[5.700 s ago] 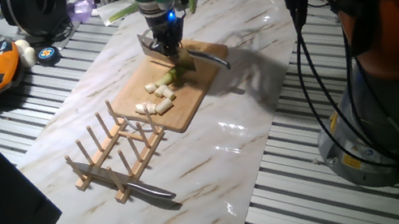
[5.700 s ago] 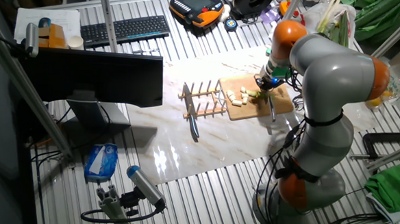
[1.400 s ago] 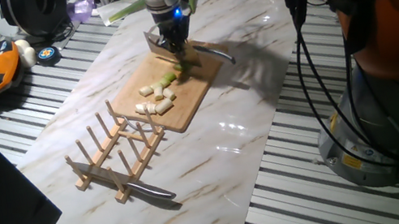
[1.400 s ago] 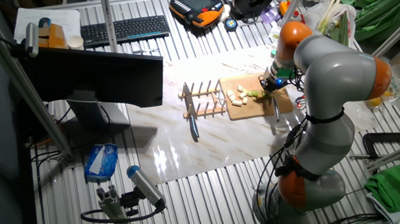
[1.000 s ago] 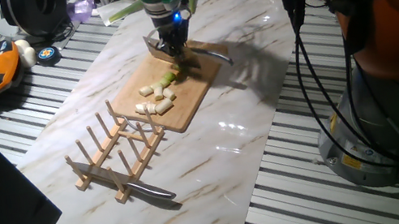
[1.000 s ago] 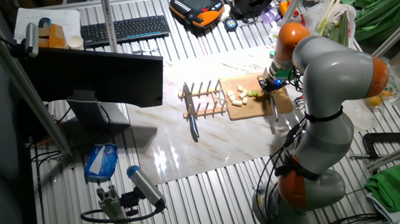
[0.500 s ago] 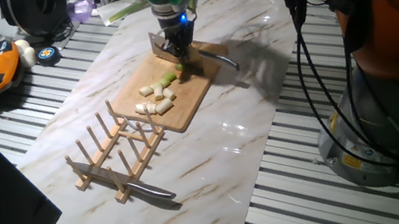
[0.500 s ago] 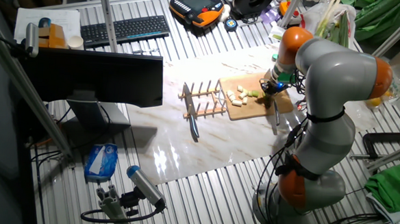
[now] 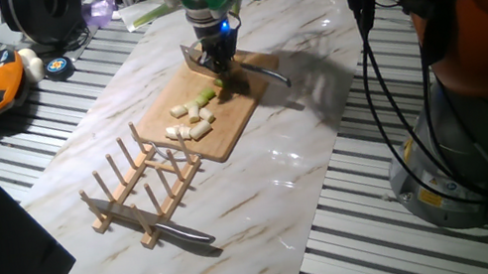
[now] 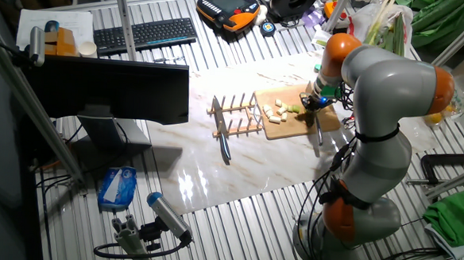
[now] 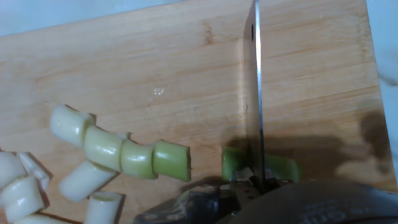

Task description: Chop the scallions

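Several scallions point(image 11: 121, 155) pieces in row along board point(image 11: 155, 68); knife point(image 11: 254, 93) crosswise; pincer point(image 9: 213, 60) grasping knife.

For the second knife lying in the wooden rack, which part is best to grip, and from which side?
Probably the dark handle, from straight above. The knife rests in the rack, with its blade between the pegs, so only the handle end sticks out free.

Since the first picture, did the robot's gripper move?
Yes. The gripper with the knife has shifted along the cutting board, away from the wooden rack, toward the board's far end.
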Motion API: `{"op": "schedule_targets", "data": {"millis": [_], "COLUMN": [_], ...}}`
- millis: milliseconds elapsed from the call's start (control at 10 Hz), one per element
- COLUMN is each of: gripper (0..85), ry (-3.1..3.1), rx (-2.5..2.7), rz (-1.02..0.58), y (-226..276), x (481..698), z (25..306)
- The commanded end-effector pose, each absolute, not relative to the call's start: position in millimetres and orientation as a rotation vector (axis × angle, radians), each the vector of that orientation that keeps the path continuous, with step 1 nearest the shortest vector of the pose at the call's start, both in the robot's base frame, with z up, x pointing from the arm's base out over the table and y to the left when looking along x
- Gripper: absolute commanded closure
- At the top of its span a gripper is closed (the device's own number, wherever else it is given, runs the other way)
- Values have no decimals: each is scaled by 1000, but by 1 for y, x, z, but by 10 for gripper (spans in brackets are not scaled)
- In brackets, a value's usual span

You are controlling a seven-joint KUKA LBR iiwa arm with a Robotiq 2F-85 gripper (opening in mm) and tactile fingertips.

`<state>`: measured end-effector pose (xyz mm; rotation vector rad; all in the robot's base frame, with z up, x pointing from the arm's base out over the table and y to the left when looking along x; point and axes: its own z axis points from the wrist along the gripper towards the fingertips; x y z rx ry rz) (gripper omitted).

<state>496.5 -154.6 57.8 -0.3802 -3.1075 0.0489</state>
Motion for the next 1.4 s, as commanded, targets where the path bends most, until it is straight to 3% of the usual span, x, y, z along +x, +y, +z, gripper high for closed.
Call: {"op": "schedule_targets", "data": {"millis": [0, 300, 1200, 1300], "gripper": [843, 843, 843, 800], "ry": [-3112, -3107, -3122, -3122], "rx": [-381, -380, -384, -389], "rz": [52, 55, 24, 11], "y": [-155, -153, -140, -140], "x": [497, 496, 504, 504], "z": [62, 73, 63, 64]}}
